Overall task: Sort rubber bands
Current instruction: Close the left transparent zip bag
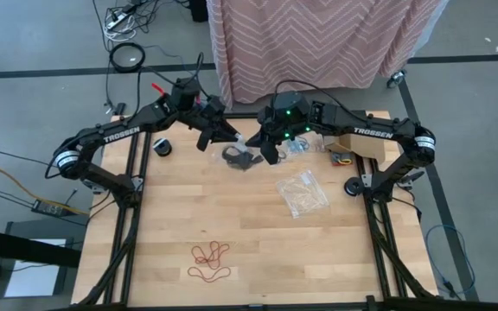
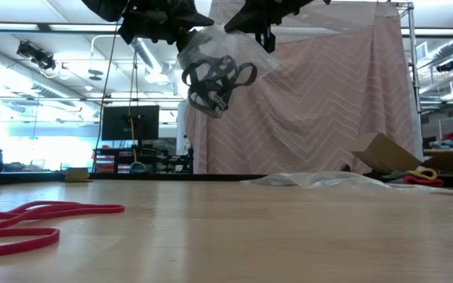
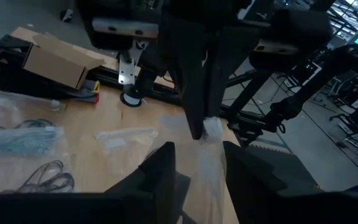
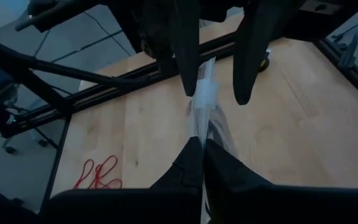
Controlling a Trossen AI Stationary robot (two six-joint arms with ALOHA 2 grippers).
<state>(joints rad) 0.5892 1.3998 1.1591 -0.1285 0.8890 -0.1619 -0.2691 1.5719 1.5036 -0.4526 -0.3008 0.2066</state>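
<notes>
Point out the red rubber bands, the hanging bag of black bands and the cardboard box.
red rubber bands (image 1: pixel 210 260): high view, middle of the cluster.
bag of black bands (image 2: pixel 215 81): low view, the dark loops inside.
cardboard box (image 1: pixel 355 142): high view, its top face.

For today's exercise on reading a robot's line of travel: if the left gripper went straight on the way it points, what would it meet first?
Probably the clear plastic bag hanging just ahead of the left gripper, then the right arm's fingers holding it; depth is uncertain.
</notes>
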